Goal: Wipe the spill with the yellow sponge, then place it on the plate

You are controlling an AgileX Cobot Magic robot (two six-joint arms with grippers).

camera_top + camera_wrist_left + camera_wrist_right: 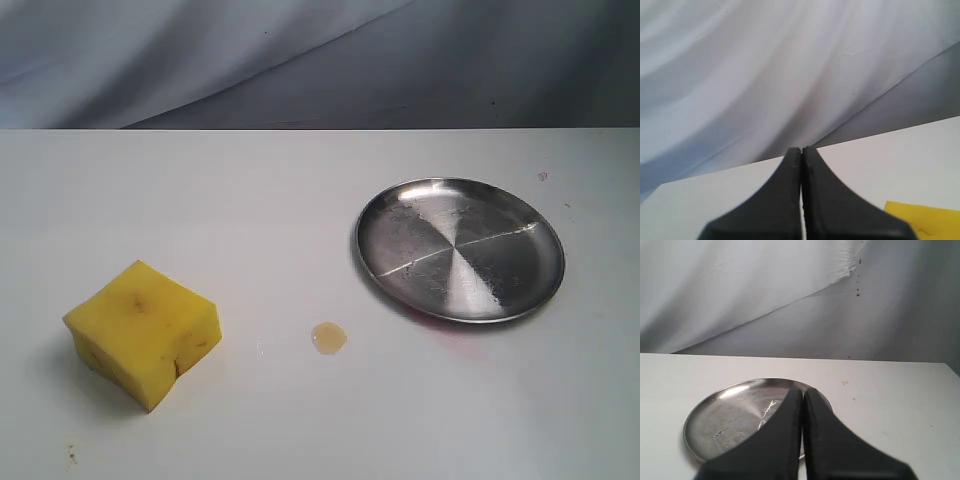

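Note:
The yellow sponge (143, 333), a thick porous block with a crease on its front side, rests on the white table at the left. A small amber spill (329, 337) lies to its right, apart from it. The round silver plate (460, 249) sits farther right and back, with nothing on it. Neither arm shows in the exterior view. My left gripper (801, 150) is shut with nothing in it, and a corner of the sponge (927, 220) shows beside it. My right gripper (803, 390) is shut and holds nothing, hovering in front of the plate (730, 415).
The white table (300, 200) runs back to a grey-blue cloth backdrop (300, 60). A few tiny specks mark the tabletop near the plate's far right side (543, 176) and the front left corner.

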